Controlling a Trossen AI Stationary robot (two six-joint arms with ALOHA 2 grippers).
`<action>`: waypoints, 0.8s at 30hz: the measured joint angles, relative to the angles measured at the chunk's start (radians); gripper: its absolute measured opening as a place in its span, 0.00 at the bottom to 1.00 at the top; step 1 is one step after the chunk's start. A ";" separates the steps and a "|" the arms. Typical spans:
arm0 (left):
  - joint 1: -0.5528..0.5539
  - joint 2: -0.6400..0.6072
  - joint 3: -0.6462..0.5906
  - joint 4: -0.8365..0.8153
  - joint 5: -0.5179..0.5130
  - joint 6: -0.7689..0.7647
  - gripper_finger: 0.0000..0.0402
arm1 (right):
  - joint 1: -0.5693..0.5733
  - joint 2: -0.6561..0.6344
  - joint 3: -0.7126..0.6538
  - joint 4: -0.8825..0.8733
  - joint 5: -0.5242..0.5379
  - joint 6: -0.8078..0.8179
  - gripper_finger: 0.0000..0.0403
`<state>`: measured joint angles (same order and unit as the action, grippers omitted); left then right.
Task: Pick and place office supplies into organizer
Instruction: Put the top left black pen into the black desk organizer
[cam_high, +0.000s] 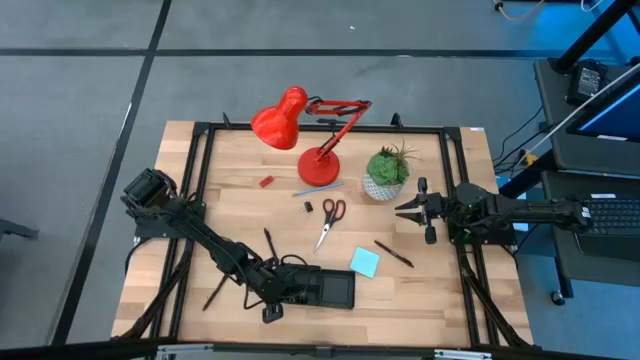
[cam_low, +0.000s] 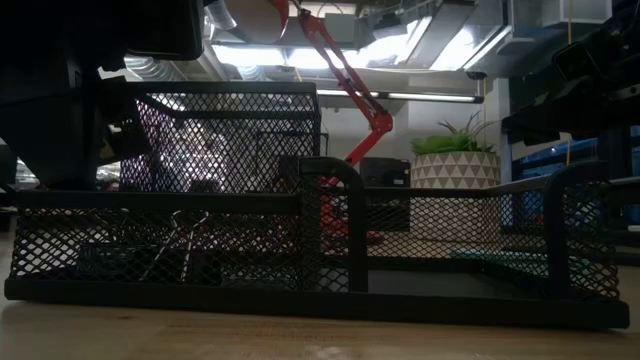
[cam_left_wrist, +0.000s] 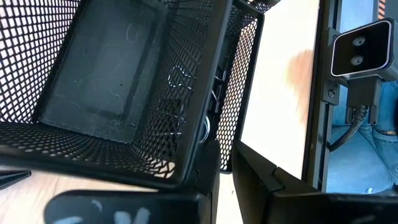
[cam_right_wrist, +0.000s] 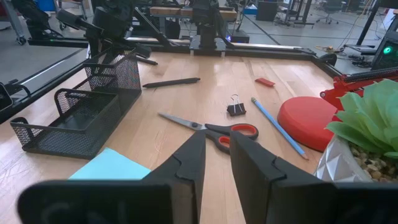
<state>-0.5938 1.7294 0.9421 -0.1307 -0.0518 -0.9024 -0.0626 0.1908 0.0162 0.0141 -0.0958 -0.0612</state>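
Left gripper (cam_high: 275, 300) down at the organizer (cam_high: 330, 288) near the desk's front edge, jaws nearly shut, whether holding anything can't tell, probably dropping something in. Pad (cam_high: 365, 262) just beside it, scissors (cam_high: 329, 222) and clip (cam_high: 309, 207) mid-desk, pen (cam_high: 394, 254) further right. Right gripper (cam_high: 418, 209) parked by the right edge, jaws nearly shut, empty, apparently waiting its turn
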 joint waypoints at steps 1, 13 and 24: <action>0.000 0.000 0.000 0.000 0.000 0.000 0.09 | 0.000 0.000 0.000 0.000 0.000 0.000 0.19; 0.001 0.000 0.000 -0.002 -0.059 0.094 0.09 | 0.000 0.000 0.000 0.000 0.000 -0.001 0.19; 0.000 -0.010 0.001 0.082 0.004 0.112 0.09 | 0.000 0.000 0.000 0.000 0.000 -0.001 0.19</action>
<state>-0.5938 1.7197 0.9432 -0.0488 -0.0480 -0.7902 -0.0624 0.1908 0.0162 0.0140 -0.0959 -0.0619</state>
